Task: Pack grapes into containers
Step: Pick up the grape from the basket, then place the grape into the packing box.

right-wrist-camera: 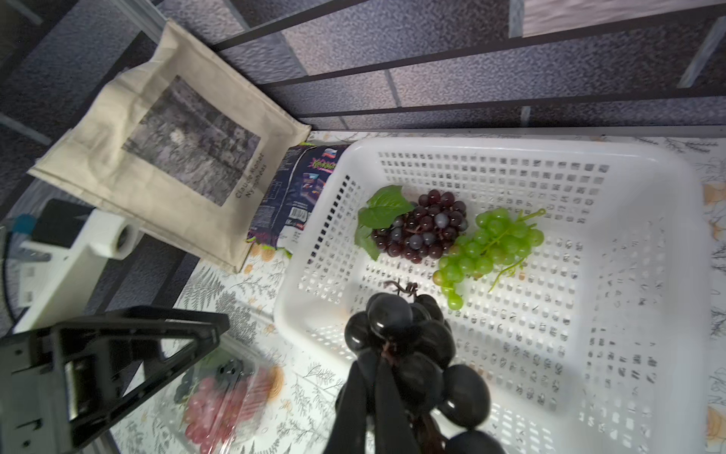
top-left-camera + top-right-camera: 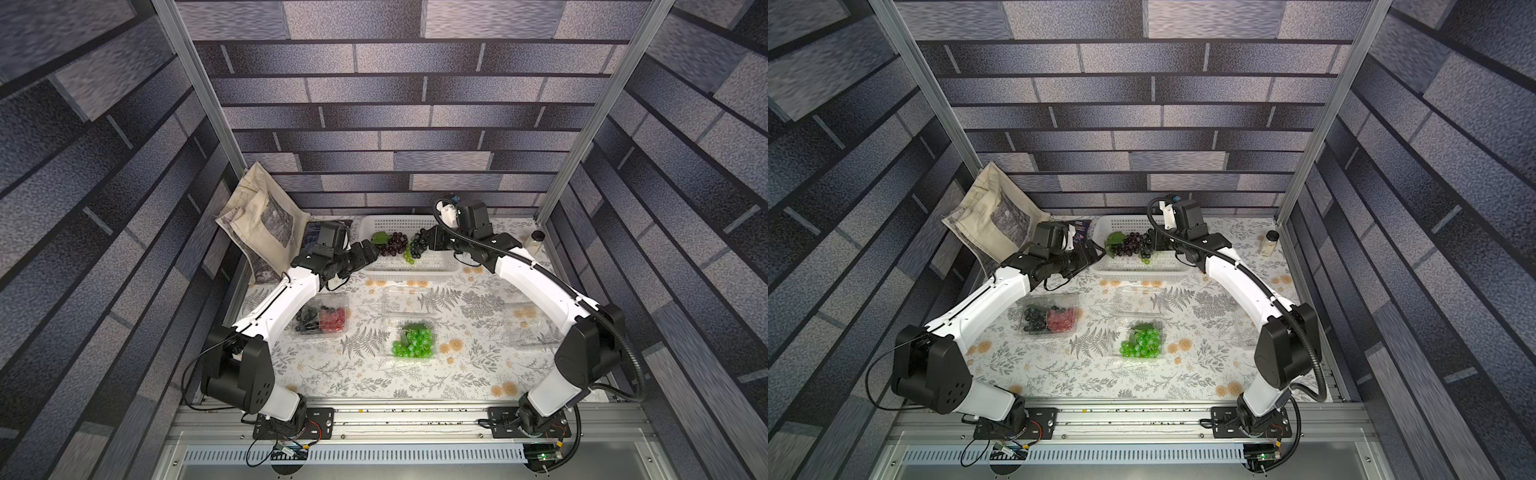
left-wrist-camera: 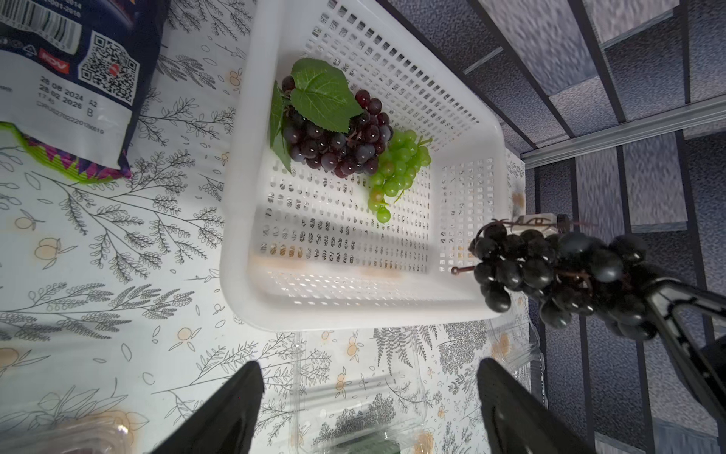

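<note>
**Floral bench with grapes and punnets**

Nearest, a clear punnet [image 2: 384,336] holds green grapes [image 2: 413,347]. Left of it, a second punnet [image 2: 332,300] holds black and red grapes [image 2: 332,320]. A third punnet [image 2: 525,328], right, lies empty. Farther back, the left hand [image 3: 371,365] hangs open and empty beside a white basket [image 2: 399,269]. The right hand [image 1: 373,373] is clamped on a black bunch [image 1: 396,334] over that basket, where a purple bunch [image 2: 392,244] and a green bunch [image 2: 409,257] lie.
</note>
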Robot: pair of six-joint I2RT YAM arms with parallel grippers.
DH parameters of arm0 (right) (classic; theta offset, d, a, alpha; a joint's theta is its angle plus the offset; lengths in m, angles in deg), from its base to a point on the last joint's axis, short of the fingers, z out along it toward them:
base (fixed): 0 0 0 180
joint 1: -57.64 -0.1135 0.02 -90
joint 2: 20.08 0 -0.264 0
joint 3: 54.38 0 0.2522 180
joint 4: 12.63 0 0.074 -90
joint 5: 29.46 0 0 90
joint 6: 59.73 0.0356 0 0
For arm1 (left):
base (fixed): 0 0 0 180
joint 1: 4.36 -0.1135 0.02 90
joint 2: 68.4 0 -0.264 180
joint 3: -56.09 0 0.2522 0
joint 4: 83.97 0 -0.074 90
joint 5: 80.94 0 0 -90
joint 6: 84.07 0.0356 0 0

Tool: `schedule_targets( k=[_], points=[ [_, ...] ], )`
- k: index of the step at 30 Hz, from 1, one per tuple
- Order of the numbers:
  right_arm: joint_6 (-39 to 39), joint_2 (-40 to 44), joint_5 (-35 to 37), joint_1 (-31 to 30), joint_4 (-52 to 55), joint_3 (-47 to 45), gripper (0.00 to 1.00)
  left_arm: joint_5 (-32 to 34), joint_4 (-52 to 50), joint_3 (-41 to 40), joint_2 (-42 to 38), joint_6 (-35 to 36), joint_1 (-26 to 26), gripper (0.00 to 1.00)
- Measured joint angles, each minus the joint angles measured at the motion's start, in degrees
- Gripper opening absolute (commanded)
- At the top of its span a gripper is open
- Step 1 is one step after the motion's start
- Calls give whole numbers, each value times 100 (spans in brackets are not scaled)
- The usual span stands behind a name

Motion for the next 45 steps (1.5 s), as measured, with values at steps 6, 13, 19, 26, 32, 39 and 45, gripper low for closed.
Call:
schedule_targets(
  k=[6,13,19,26,32,39,45],
  points=[
    [4,850,87,-579,175,-654,0,155,-4,-319,-509,-17,157,88],
    [133,1613,282,-1182,330,-1543,0,428,-37,-723,-1141,-37,470,89],
    [420,2033,455,-1714,321,-2323,0,656,-76,-1001,-1469,-85,723,89],
    [769,2087,673,-2326,184,-2885,0,859,-129,-1202,-1639,-173,901,89],
    [997,2006,828,-2566,-129,-3060,0,909,-219,-1204,-1766,-173,953,89],
    [1191,1657,887,-2771,-466,-3193,0,949,-251,-1283,-1895,-173,960,89],
    [1316,1292,881,-2857,-728,-3200,0,951,-273,-1322,-1895,-173,960,89]
  ],
)
